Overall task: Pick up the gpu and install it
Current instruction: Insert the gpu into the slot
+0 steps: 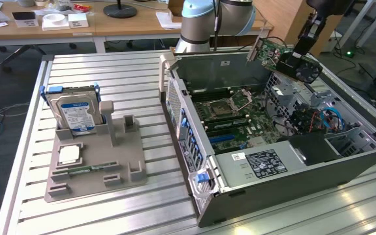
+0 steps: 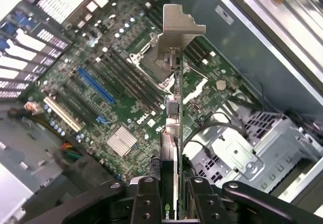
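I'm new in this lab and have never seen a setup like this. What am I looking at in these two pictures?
This is a single robot arm with a two-fingered pincer at its end. One picture comes from a camera standing off the arm and looking over the whole slatted metal table. The other comes from a camera on the wrist, looking past the pincer. On the table sits an open computer case with its motherboard exposed. Toward the exterior view's left is a grey holder carrying an upright hard drive, a memory stick and a small square chip. The pincer is closed on the gpu, a graphics card, and holds it in the air over the open case. The wrist view shows the card edge-on above the motherboard.
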`<action>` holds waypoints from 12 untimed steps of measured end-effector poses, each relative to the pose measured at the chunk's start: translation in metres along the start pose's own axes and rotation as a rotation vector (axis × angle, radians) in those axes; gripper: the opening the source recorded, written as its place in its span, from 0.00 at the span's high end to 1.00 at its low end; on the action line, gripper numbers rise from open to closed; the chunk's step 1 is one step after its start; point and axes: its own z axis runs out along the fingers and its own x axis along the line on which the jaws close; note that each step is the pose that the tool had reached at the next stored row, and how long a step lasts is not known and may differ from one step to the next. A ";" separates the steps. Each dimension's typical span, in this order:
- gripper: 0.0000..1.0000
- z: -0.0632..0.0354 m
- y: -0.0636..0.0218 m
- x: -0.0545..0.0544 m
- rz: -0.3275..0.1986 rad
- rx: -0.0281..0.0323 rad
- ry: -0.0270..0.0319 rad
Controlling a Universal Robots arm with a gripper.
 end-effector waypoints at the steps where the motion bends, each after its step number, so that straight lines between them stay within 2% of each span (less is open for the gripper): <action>1: 0.74 0.0000 0.0000 0.000 -0.017 -0.0004 0.0007; 12: 0.74 0.0002 0.0000 0.000 -0.210 -0.0052 0.0091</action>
